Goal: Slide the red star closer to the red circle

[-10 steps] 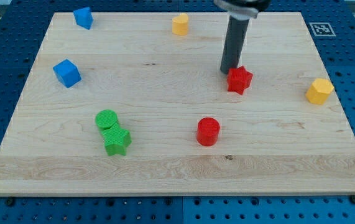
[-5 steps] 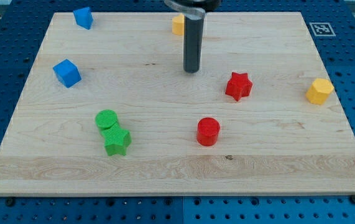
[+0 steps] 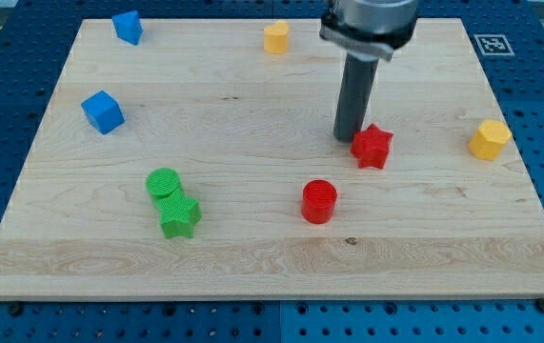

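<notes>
The red star (image 3: 373,147) lies on the wooden board (image 3: 252,257), right of centre. The red circle (image 3: 319,201) stands below it and to its left, apart from it. My tip (image 3: 348,137) is down on the board at the star's upper left edge, touching it or nearly so. The rod rises from there toward the view's top.
A green circle (image 3: 164,183) and a green star (image 3: 180,215) touch at lower left. Blue blocks sit at left (image 3: 102,111) and top left (image 3: 128,27). A yellow block (image 3: 275,37) is at top centre, another (image 3: 489,139) at the right edge.
My tip swung away to the upper left of the star, then came back against its upper left edge. The star now lies a little lower and to the right.
</notes>
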Controlling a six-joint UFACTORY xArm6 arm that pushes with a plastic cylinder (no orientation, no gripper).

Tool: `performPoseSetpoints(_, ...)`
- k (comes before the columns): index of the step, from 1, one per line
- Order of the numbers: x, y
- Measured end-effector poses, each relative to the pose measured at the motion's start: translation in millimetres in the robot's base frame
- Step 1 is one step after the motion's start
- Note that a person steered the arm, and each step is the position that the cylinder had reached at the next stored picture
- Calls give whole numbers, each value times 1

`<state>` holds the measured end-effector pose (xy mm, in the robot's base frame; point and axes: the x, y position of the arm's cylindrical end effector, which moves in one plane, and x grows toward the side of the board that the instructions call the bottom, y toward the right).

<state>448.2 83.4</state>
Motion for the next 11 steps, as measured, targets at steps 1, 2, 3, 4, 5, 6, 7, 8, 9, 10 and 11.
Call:
performPoseSetpoints(1,37,-12)
performPoseSetpoints(2,37,-31)
performPoseSetpoints(3,11,-60)
performPoseSetpoints(4,-31,-71)
performPoseSetpoints(5,-59,-57)
performPoseSetpoints(6,-72,-2)
performPoseSetpoints(7,-71,51)
performPoseSetpoints(8,-21,64)
performPoseSetpoints(9,15,59)
performPoseSetpoints(10,26,33)
performPoseSetpoints(11,29,7)
